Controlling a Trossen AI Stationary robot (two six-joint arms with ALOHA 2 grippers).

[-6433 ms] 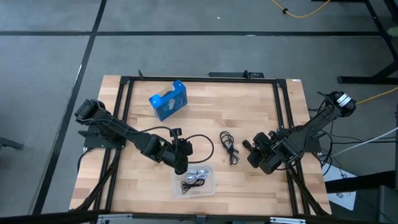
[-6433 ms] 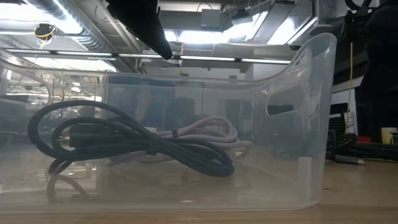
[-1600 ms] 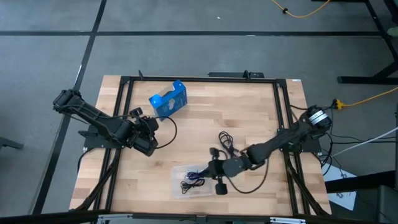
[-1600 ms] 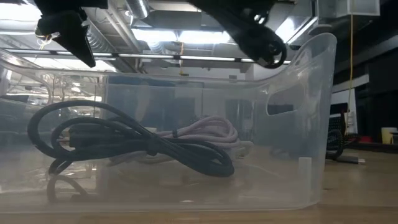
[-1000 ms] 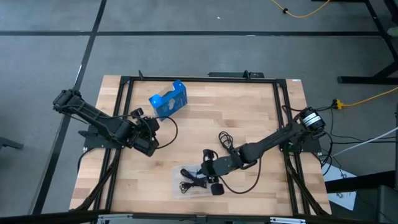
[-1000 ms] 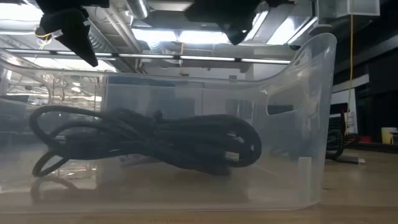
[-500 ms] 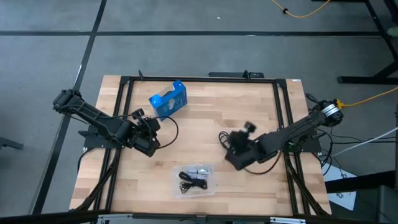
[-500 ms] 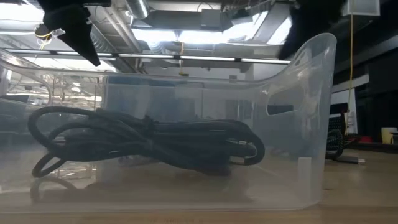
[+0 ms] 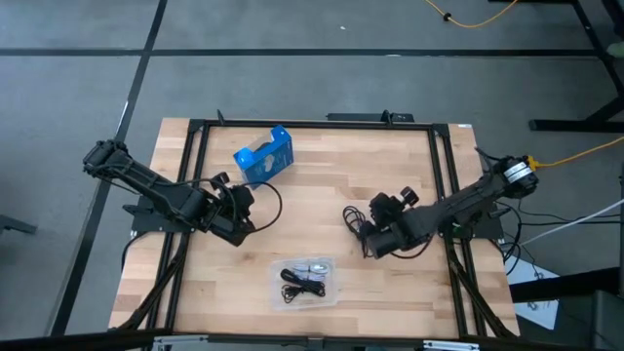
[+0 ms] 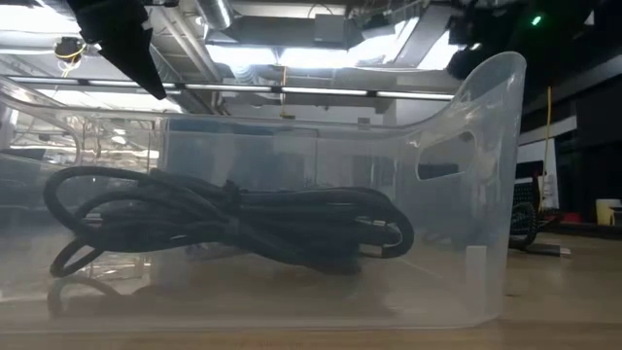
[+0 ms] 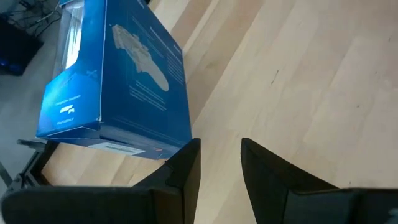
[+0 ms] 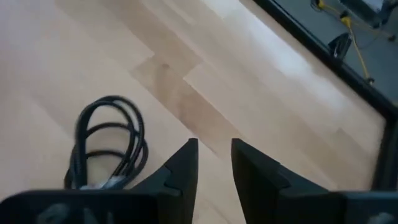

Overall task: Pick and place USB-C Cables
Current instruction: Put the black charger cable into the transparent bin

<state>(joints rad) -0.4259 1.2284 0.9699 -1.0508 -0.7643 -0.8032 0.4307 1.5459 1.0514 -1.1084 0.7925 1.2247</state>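
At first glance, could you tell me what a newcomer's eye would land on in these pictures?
Probably the blue box, bright against the wooden table near its far edge. Next, the clear plastic tray at the near edge, holding coiled USB-C cables. Then the right gripper, close beside a loose black cable at mid-table.

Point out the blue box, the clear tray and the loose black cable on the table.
blue box [image 9: 264, 157]: high view, its top face.
clear tray [image 9: 331, 295]: high view, its right rim.
loose black cable [image 12: 111, 140]: right wrist view, its coiled loop.
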